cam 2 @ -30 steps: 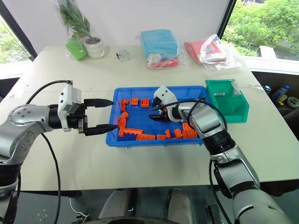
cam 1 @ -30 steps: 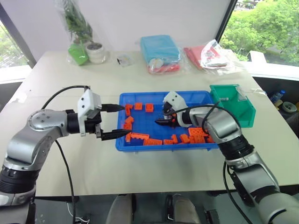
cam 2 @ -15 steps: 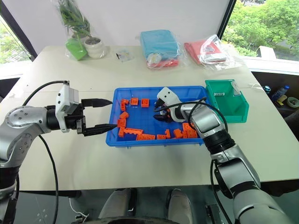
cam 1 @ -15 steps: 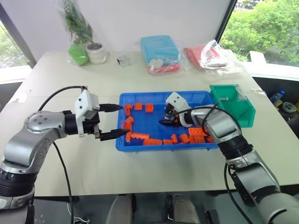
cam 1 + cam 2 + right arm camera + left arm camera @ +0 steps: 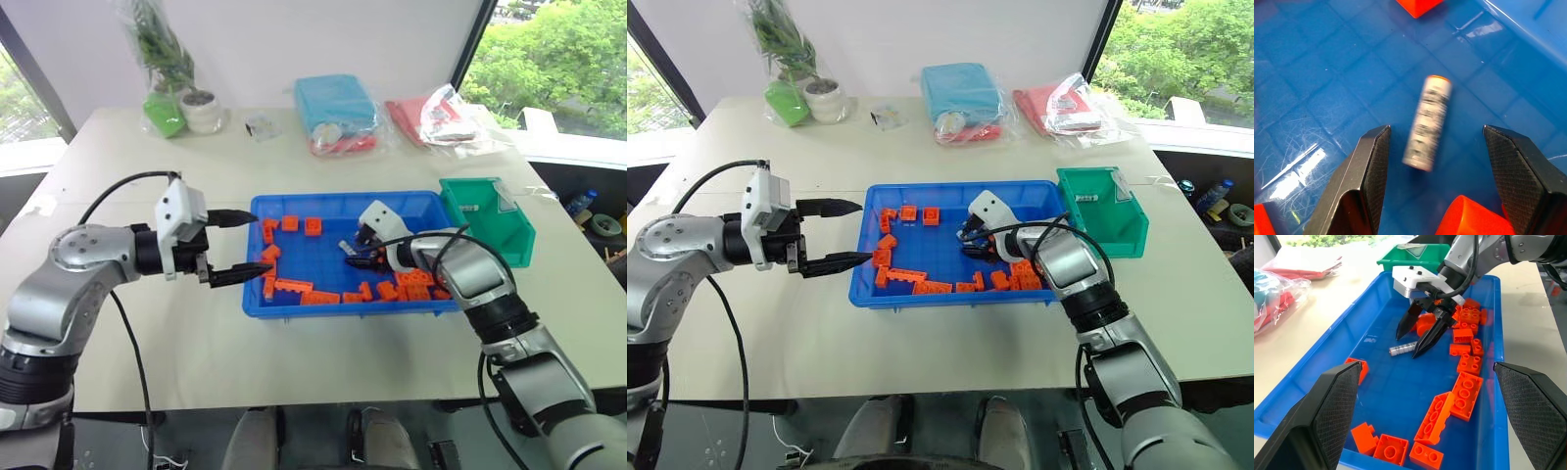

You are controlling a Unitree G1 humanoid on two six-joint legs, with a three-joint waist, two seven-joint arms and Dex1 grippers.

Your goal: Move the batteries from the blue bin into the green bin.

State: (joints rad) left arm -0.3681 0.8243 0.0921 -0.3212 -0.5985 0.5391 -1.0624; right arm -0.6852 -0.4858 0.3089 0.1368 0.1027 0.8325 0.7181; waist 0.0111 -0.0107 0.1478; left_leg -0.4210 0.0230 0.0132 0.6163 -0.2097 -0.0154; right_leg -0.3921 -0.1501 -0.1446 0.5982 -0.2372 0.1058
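One pale counter (image 5: 294, 362) carries the wide shallow bright-blue plastic bin (image 5: 294, 303) at centre frame and the small deep dark-green plastic bin (image 5: 509, 235) to its right. Both tools stand apart and empty: the left tool (image 5: 243, 246) at the blue bin's left rim, the right tool (image 5: 1415, 336) straddling a small silver-grey metal battery (image 5: 1403, 349) lying on the bin floor. Best to lower squarely across its middle, avoiding the orange plastic bricks (image 5: 1462, 394), then close.
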